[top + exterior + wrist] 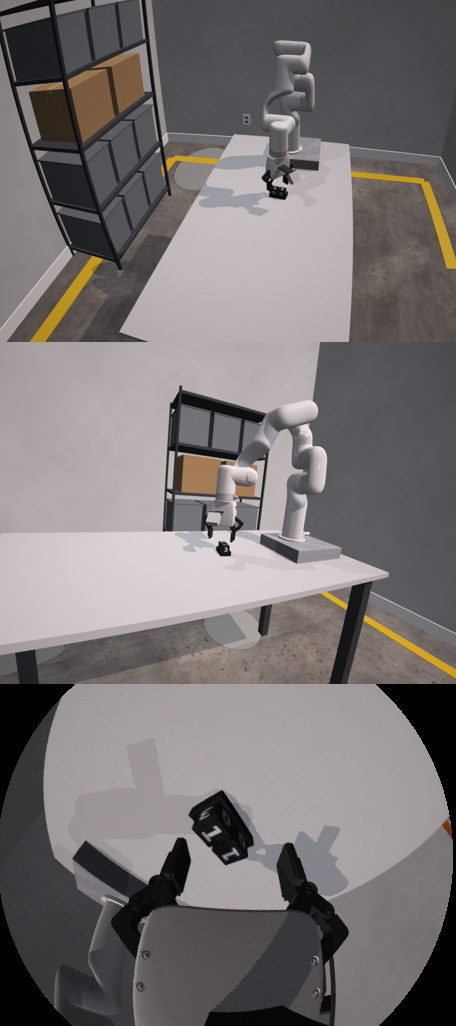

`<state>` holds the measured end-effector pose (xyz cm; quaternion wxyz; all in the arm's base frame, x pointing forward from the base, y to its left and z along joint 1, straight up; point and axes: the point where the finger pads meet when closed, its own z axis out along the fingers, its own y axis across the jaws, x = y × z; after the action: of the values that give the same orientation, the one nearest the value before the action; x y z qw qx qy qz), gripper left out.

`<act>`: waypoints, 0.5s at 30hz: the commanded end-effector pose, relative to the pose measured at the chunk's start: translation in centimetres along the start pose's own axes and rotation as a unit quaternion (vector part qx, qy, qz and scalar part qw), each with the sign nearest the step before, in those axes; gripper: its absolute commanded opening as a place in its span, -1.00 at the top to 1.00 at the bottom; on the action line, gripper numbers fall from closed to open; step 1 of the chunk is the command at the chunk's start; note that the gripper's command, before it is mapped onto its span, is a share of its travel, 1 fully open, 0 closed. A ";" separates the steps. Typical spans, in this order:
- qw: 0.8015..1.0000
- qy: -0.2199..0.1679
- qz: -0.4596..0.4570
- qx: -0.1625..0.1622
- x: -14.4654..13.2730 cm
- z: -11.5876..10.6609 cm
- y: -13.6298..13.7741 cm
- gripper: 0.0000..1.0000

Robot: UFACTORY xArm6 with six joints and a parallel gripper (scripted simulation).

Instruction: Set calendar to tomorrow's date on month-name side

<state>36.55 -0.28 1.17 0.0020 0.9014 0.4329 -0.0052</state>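
Hand: open, its fingers spread wide with nothing between them; the hand (277,184) (221,537) (234,851) hangs above the surface (257,257) (128,570) (150,714), near the tray.
Tray: the black tray (278,197) (223,554) (241,818) lies flat on the surface, apart from the fingers.
Cubes: two black cubes, side by side in the tray; the wrist view shows a white 1 on each.
Cube sides: the top view shows a 0 on each; the exterior view shows a 3 on the end.
Arm: white, bent over, its base on a grey block (313,161) (318,553) on the surface.

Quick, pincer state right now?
Pincer: wide open, holding nothing, above the black tray with both cubes.
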 end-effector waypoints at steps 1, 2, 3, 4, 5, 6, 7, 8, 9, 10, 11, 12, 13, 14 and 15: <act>1.000 0.002 -0.031 0.001 0.1 -0.1 0.4 -1.00; 0.999 0.002 -0.049 0.001 0.0 -0.1 0.5 -1.00; 0.998 0.002 -0.069 0.001 0.0 -0.1 0.6 -1.00; 0.996 0.002 -0.087 0.001 0.0 -0.1 0.7 -1.00; 0.996 0.002 -0.088 0.001 -0.1 -0.1 1.9 -1.00; 0.996 0.002 -0.088 0.001 -0.2 -0.1 2.6 -1.00; 0.996 0.002 -0.088 0.001 -0.3 0.0 3.0 -1.00; 0.996 0.002 -0.088 0.001 -0.3 0.0 3.1 -1.00; 0.996 0.002 -0.089 0.001 -0.3 0.0 3.1 -1.00; 0.996 0.002 -0.093 0.001 -0.3 0.0 3.1 -1.00; 0.996 0.002 -0.093 0.001 -0.3 0.0 3.1 -1.00; 0.996 0.002 -0.093 0.001 -0.3 0.0 3.1 -1.00; 0.995 0.002 -0.103 0.001 -0.3 0.0 3.1 -1.00; 0.993 0.002 -0.118 0.001 -0.3 0.0 3.2 -1.00; 0.991 0.002 -0.137 0.001 -0.3 0.0 3.3 -1.00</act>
<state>38.59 -2.42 1.11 0.0001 0.8543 0.5198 -0.0058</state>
